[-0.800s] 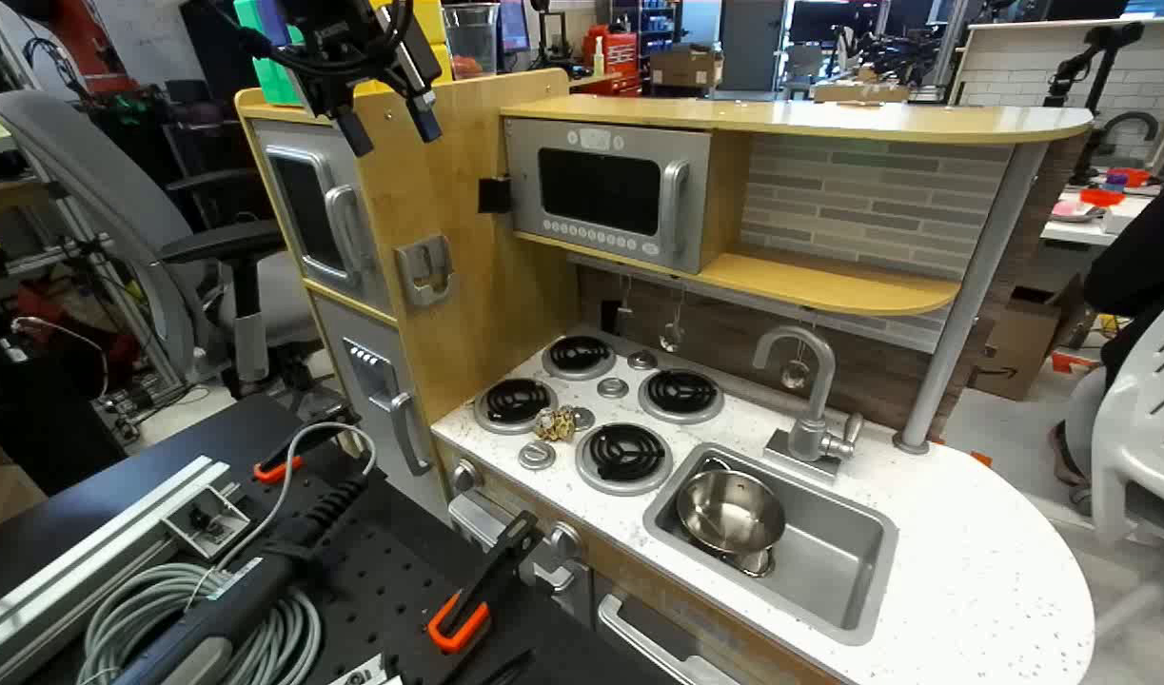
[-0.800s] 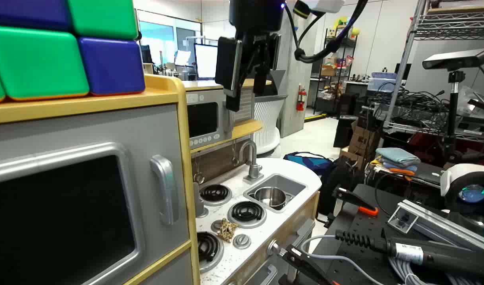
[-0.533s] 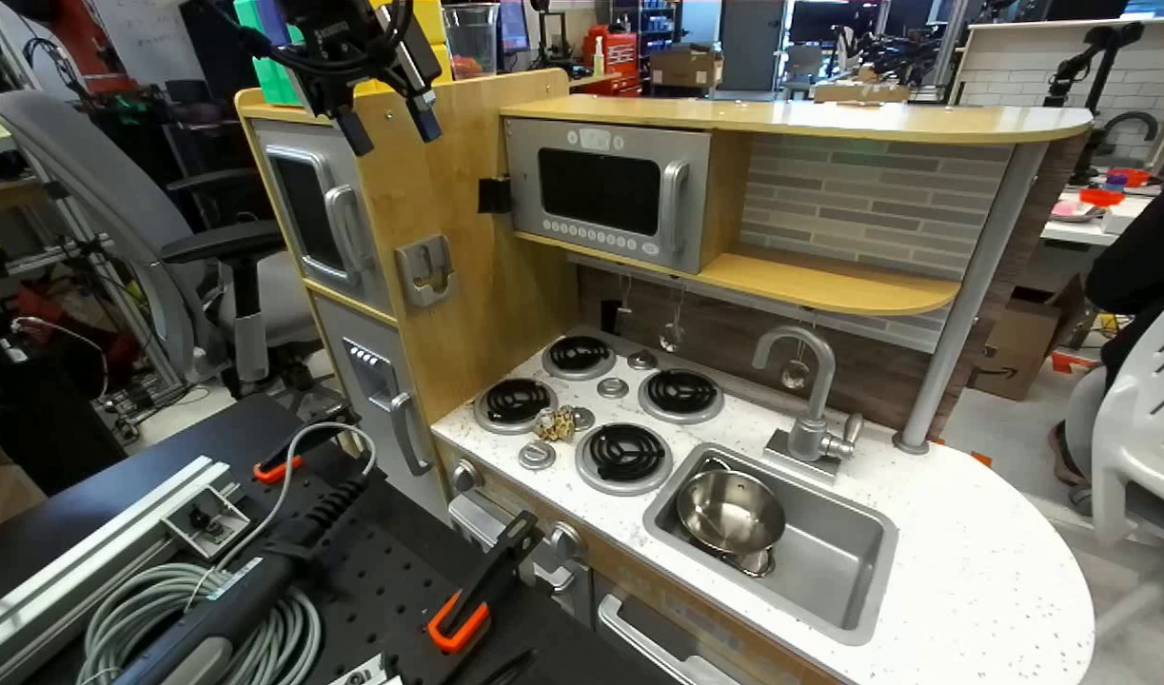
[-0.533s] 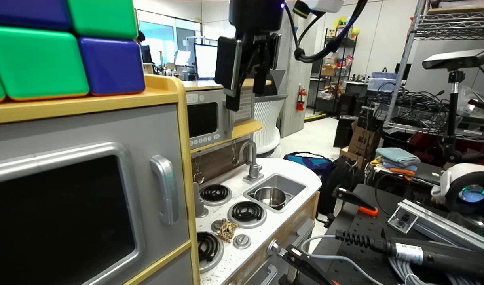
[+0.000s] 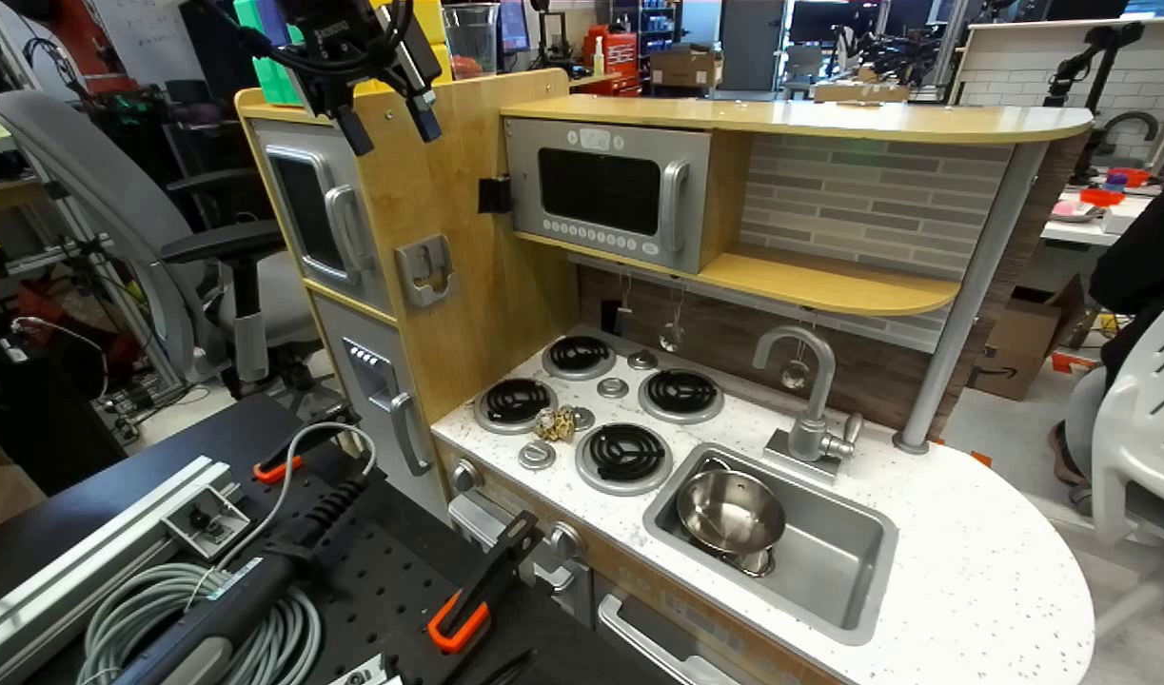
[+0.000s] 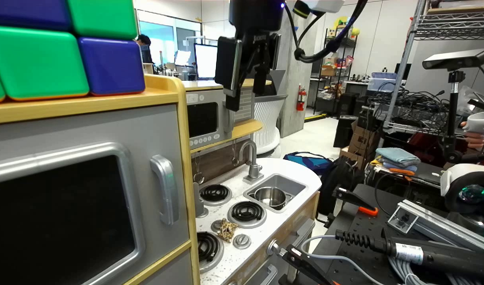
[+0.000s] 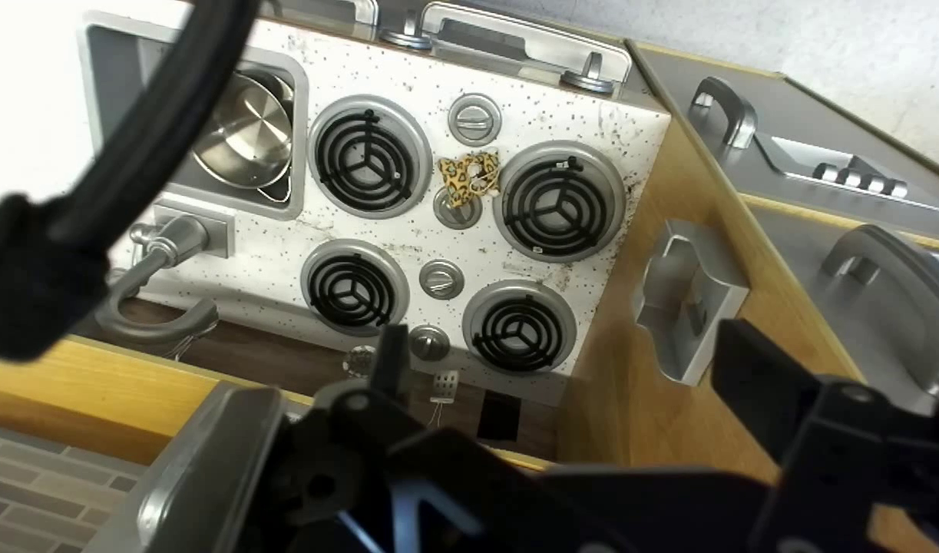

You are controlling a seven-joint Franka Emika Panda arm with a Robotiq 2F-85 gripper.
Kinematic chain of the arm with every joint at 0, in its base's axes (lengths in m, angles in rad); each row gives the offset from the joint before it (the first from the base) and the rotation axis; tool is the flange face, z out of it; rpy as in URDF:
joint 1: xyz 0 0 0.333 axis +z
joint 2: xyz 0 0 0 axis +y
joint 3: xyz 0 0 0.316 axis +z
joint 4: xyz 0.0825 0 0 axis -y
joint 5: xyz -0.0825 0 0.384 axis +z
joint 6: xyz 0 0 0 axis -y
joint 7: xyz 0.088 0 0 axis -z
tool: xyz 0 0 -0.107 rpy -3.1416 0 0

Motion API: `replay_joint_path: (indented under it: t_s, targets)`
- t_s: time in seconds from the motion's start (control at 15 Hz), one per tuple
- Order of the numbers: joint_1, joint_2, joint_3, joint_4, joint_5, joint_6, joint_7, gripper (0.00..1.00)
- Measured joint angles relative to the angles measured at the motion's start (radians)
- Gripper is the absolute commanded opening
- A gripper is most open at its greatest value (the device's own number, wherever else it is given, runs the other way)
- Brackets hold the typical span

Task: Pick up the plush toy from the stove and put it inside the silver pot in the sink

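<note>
Letters (image 6: pixel 260 38) on the tool (image 6: pixel 246 101) seem to say ROBOTIQ, its fingers (image 6: pixel 233 103) stand apart. The plush toy (image 7: pixel 469 175), tan with dark spots, lies on the stove (image 7: pixel 417 235) between two burners (image 7: pixel 560 203), partly over a knob (image 7: pixel 461 218); in the wrist view a black cable (image 7: pixel 158 123) hides part of the sink (image 7: pixel 120 69) holding the silver pot (image 7: pixel 246 142)

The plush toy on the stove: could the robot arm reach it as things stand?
Probably yes: in the wrist view nothing covers the plush toy. The tool hangs open and higher up, so it would have to come down first.
</note>
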Motion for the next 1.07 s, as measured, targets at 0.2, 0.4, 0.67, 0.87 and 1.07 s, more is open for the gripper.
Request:
replay_joint_path:
  t_s: [0.2,0.4,0.67,0.87,1.07]
  targets:
    - [0.000,0.000,-0.001,0.000,-0.001,0.000,0.002,1.00]
    - [-0.001,0.002,-0.010,-0.022,-0.009,0.102,0.088,1.00]
    - [-0.033,0.084,-0.054,-0.069,-0.025,0.296,0.207,1.00]
    - [-0.094,0.218,-0.099,-0.070,-0.080,0.406,0.301,1.00]
    - [-0.129,0.374,-0.152,-0.022,-0.119,0.455,0.375,1.00]
